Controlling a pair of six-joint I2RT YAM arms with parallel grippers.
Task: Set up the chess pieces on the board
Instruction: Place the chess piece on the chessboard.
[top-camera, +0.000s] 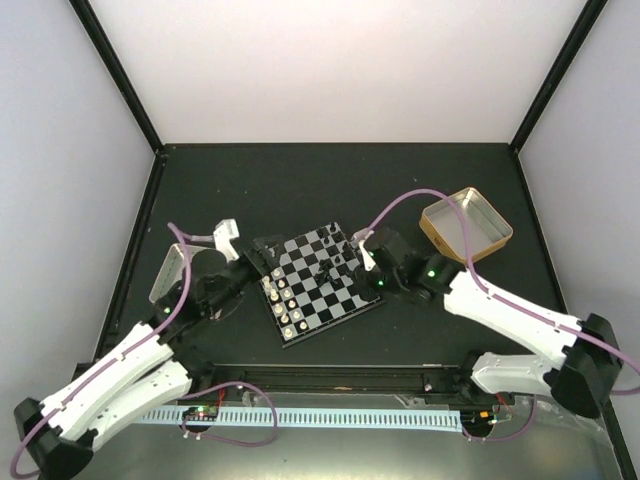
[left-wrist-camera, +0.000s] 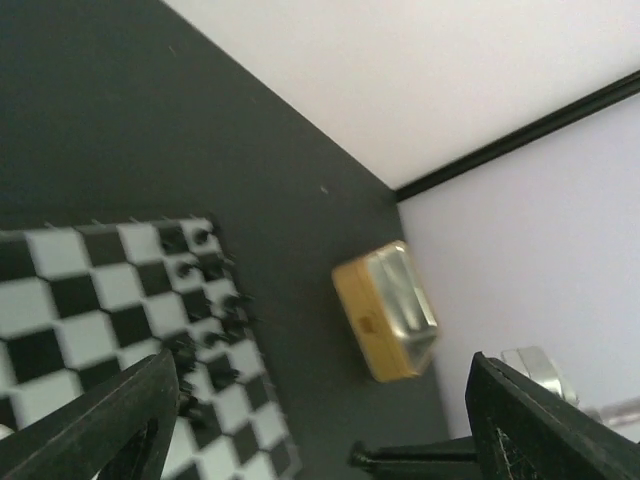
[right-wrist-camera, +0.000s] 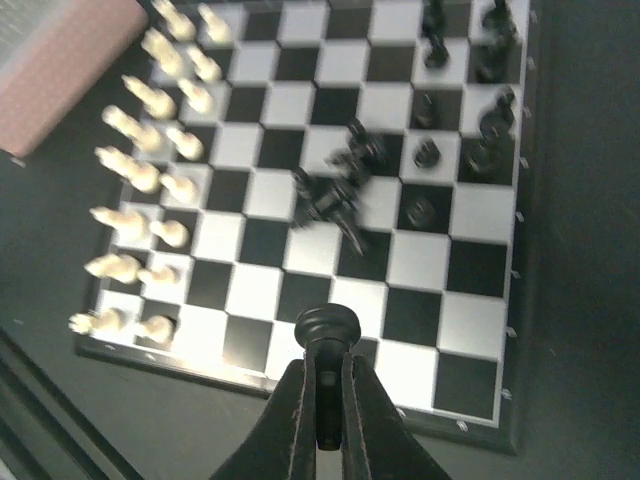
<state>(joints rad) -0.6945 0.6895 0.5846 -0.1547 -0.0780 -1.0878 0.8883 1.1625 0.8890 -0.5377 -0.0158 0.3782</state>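
The right gripper (right-wrist-camera: 327, 352) is pinching a black chessman (right-wrist-camera: 328, 322), seemingly a pawn, with its jaws closed on the upper body, below which the wide round base is showing beyond the fingertips. The piece is hanging over the near rows of the board (right-wrist-camera: 470, 322), above a dark square close to the rim; how high it is sitting cannot be told. Ahead of it a heap of fallen black pieces (right-wrist-camera: 335, 195) is lying mid-board, while other black men (right-wrist-camera: 490, 120) are standing along the right side and the cream men (right-wrist-camera: 150, 95) are lining the left in two files.

A piece this small is likely behaving as light, rigid and smooth, so it is prone to twisting or slipping in the grip and to tipping on a narrow base. The upper body is looking like the sound place to hold, keeping it upright.

The left gripper (left-wrist-camera: 325, 410) is hovering with its jaws spread wide and nothing between them, looking across the board's corner and the dark worktop (left-wrist-camera: 120, 120) toward the gold tin (left-wrist-camera: 385, 310)
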